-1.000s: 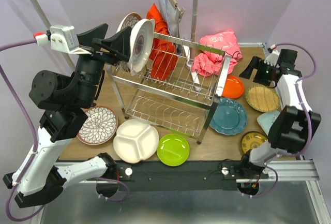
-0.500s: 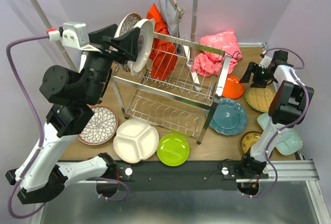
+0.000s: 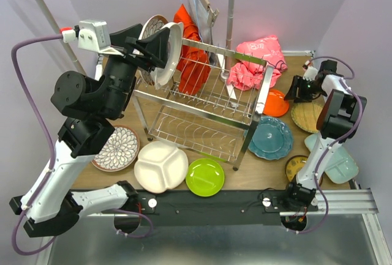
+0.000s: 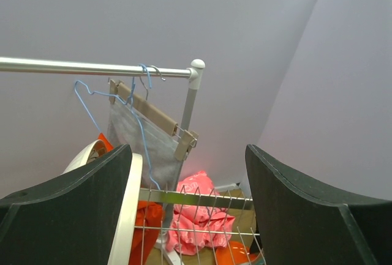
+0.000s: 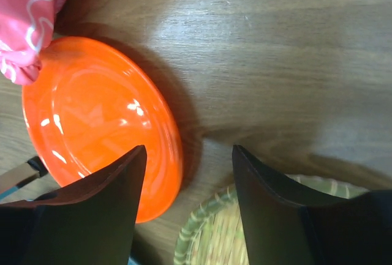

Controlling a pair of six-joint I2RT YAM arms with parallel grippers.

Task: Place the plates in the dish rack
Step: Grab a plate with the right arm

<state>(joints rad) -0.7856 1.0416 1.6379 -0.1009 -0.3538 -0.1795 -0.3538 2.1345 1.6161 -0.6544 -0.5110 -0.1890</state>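
No writing, label, brand, number or sign can be read in any view. The pink cloth [image 5: 27,14], up and to the left of the right pincer [image 5: 188,155], bears white curling lines, but they do not read as letters.

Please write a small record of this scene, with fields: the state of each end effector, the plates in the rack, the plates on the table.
left end effector: open, beside the white plate
right end effector: open, above the rim of the orange plate
in dish rack: white plate upright in the upper tier, another plate behind it
on table: orange plate, teal plate, lime green plate, white divided plate, floral plate
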